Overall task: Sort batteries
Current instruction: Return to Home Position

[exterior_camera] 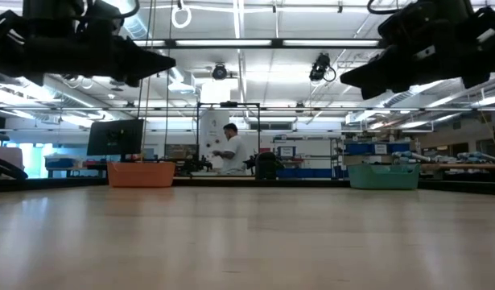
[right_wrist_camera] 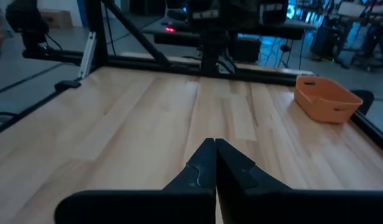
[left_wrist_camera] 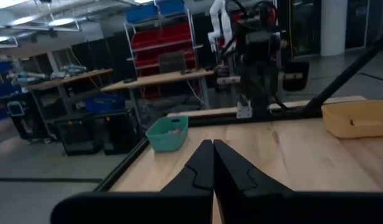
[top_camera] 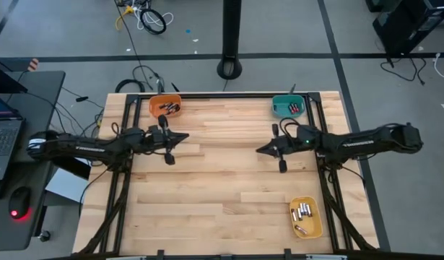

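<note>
Well, the pale wooden plank table (top_camera: 222, 184) on its black metal frame fills most of the floor in front of me; two dark jointed arms reach in over it from either side, the left arm (top_camera: 92, 144) and the right arm (top_camera: 359, 142), both stretched level above the far half of the top, pointing at each other with a gap between their tips; three small plastic bins sit on the boards: an orange rectangular bin (top_camera: 153, 106) at the far edge just beyond the left arm's wrist, a teal rectangular bin (top_camera: 276, 107) at the far edge just beyond the right arm's wrist, and a yellow rectangular bin (top_camera: 303, 201) towards the near right corner, well apart from both arms; the left gripper (top_camera: 185, 136) hangs in the air above the wood, its two black fingers pressed together and holding nothing; the right gripper (top_camera: 260, 150) hangs likewise, fingers pinched together and empty; the tiny cylindrical cells lie inside the bins: a few dark batteries (top_camera: 169, 109) in the orange bin, a few red-ended batteries (top_camera: 294, 108) in the teal bin, several silvery grey batteries (top_camera: 302, 214) in the yellow bin.
</note>
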{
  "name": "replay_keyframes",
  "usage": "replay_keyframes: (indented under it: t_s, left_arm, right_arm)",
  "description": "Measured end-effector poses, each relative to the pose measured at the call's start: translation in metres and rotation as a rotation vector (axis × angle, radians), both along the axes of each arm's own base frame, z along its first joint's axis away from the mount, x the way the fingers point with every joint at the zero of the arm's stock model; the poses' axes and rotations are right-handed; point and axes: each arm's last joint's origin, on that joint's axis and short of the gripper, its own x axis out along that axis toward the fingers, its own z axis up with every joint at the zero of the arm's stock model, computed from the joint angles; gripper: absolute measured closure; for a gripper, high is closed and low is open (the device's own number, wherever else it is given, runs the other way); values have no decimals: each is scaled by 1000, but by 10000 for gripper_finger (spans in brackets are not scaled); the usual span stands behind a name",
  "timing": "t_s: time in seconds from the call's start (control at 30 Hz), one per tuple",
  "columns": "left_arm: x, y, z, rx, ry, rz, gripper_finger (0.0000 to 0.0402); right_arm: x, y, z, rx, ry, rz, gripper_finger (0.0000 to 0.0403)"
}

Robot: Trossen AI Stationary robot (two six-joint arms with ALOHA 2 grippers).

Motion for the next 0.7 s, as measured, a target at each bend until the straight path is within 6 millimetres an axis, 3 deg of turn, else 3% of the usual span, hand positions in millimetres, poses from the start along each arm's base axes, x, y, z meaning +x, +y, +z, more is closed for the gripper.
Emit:
replay_keyframes:
  t_s: [0.7]
  left_arm:
    - [-44, -7, 6, -28, 52, -14, 394]
  right_arm:
    - [-44, 6, -16, 17, -117, -57, 396]
